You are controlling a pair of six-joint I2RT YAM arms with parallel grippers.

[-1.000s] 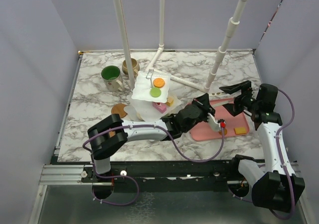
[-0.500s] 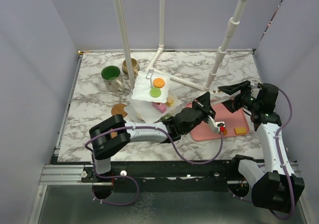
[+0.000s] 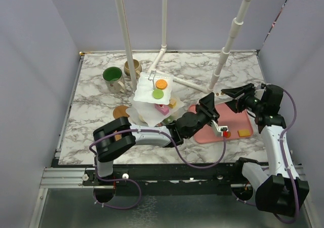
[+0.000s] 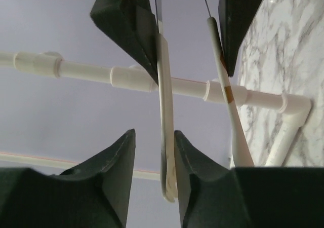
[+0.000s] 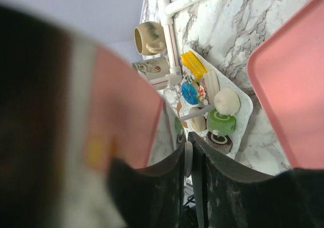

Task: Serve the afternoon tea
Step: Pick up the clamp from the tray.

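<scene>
The white tiered stand [image 3: 153,97], biscuits [image 3: 161,84] on top, sits mid-table. The green-lined mug [image 3: 113,77] and beige mug [image 3: 132,67] stand behind it to the left, with a coaster [image 3: 120,111] at its near left. The left gripper [image 4: 154,142] hangs over the pink tray [image 3: 235,119], fingers slightly parted; gripping or not, I can't tell. The right gripper [image 5: 188,139] is about half open.

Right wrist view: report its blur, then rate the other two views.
Right wrist view: left side badly smeared; white square wavy plate of toy pastries sharp. Left wrist view: fairly crisp. Top external view: sharp, evenly lit.
</scene>
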